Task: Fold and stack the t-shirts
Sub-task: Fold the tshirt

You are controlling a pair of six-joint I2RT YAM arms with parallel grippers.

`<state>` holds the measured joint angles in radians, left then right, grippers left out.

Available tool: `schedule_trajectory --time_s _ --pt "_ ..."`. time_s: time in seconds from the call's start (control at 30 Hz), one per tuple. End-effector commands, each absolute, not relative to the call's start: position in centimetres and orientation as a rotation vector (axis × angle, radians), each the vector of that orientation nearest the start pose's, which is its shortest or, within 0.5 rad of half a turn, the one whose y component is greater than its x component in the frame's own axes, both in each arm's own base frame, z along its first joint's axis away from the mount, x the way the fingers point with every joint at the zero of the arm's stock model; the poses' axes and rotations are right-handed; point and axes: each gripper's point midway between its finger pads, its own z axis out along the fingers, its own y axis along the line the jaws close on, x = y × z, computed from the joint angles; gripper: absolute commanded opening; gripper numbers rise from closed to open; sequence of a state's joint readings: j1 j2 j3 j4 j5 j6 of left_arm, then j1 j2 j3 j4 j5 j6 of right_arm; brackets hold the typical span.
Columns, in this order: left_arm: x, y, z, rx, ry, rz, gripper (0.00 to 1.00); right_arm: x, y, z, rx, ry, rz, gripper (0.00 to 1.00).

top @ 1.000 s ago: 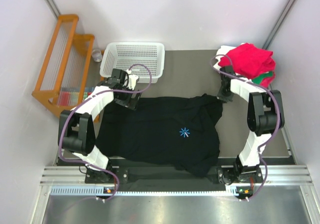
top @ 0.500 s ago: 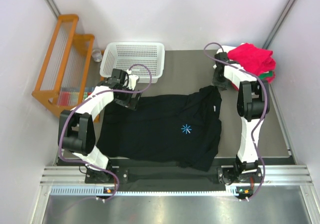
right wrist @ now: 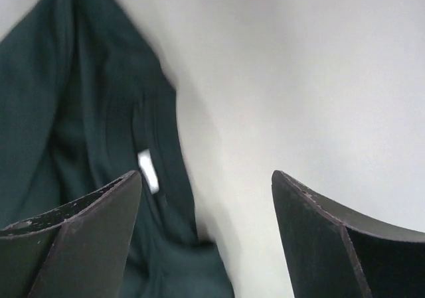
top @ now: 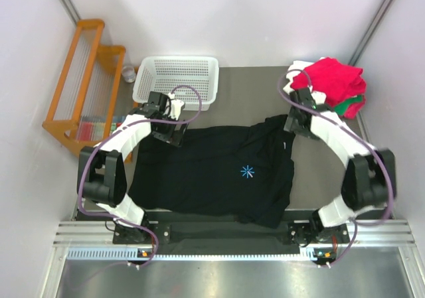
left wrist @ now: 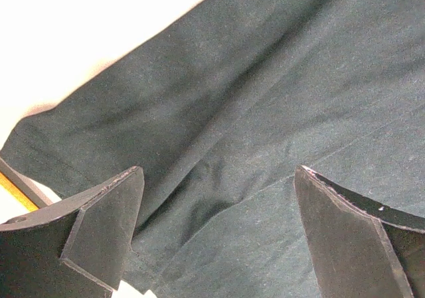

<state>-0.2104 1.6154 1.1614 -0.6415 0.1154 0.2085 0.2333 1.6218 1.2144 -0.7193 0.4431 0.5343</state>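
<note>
A large black t-shirt (top: 212, 175) with a light-blue starburst mark (top: 247, 172) lies spread on the table. My left gripper (top: 174, 134) hovers open over its far left corner; in the left wrist view the open gripper (left wrist: 218, 173) has only black cloth (left wrist: 252, 92) beneath it. My right gripper (top: 293, 123) is open at the shirt's far right corner, holding nothing. In the right wrist view the open gripper (right wrist: 206, 176) straddles the shirt's edge (right wrist: 73, 139), where a white label (right wrist: 147, 170) shows. Folded red (top: 335, 77), green (top: 350, 104) and white (top: 300, 66) t-shirts are piled at the back right.
A white perforated basket (top: 176, 79) stands at the back left of the table. An orange wooden rack (top: 80, 79) stands off the table's left side. Bare grey table (top: 249, 89) lies between the basket and the pile.
My right gripper has gone from shut to open and let go of the black shirt's far right corner, after swinging toward the back and returning. The shirt now lies flatter. The left arm stayed still.
</note>
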Motion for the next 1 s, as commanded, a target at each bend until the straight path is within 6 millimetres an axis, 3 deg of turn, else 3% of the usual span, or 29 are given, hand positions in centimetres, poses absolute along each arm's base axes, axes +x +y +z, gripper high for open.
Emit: schedule_trajectory --time_s 0.0,0.07,0.1,0.2,0.3,0.53,0.63,0.77,0.83,0.97 --pt "35.1 -8.9 8.7 0.598 2.582 -0.170 0.99 30.7 4.1 10.0 0.538 2.501 -0.197 0.78" --pt "35.1 -8.9 8.7 0.598 2.581 -0.168 0.99 28.8 5.5 9.9 0.512 2.510 -0.118 0.76" --pt "35.2 -8.9 8.7 0.597 2.583 -0.166 0.99 26.7 6.7 8.3 0.462 2.575 -0.088 0.76" --pt "35.3 -9.0 8.8 0.597 2.583 -0.172 0.99 23.8 8.4 6.5 0.423 2.656 -0.011 0.75" --pt "35.4 -9.0 9.0 0.593 2.580 -0.175 0.99 22.1 10.1 5.1 0.378 2.701 0.038 0.74" --pt "35.3 -8.9 8.8 0.591 2.590 -0.163 0.99 22.0 10.7 3.8 0.373 2.714 0.068 0.68" --pt "35.2 -8.8 8.7 0.592 2.590 -0.158 0.99 22.5 10.5 3.4 0.356 2.714 0.031 0.54" --pt "35.2 -8.9 8.8 0.593 2.588 -0.162 0.99 22.5 10.1 3.0 0.374 2.727 -0.014 0.20" --pt "35.2 -8.9 8.9 0.594 2.587 -0.162 0.99 22.0 9.9 2.9 0.414 2.738 -0.034 0.14" --pt "35.2 -8.9 9.0 0.599 2.584 -0.162 0.99 20.2 8.1 3.8 0.483 2.727 -0.109 0.14"
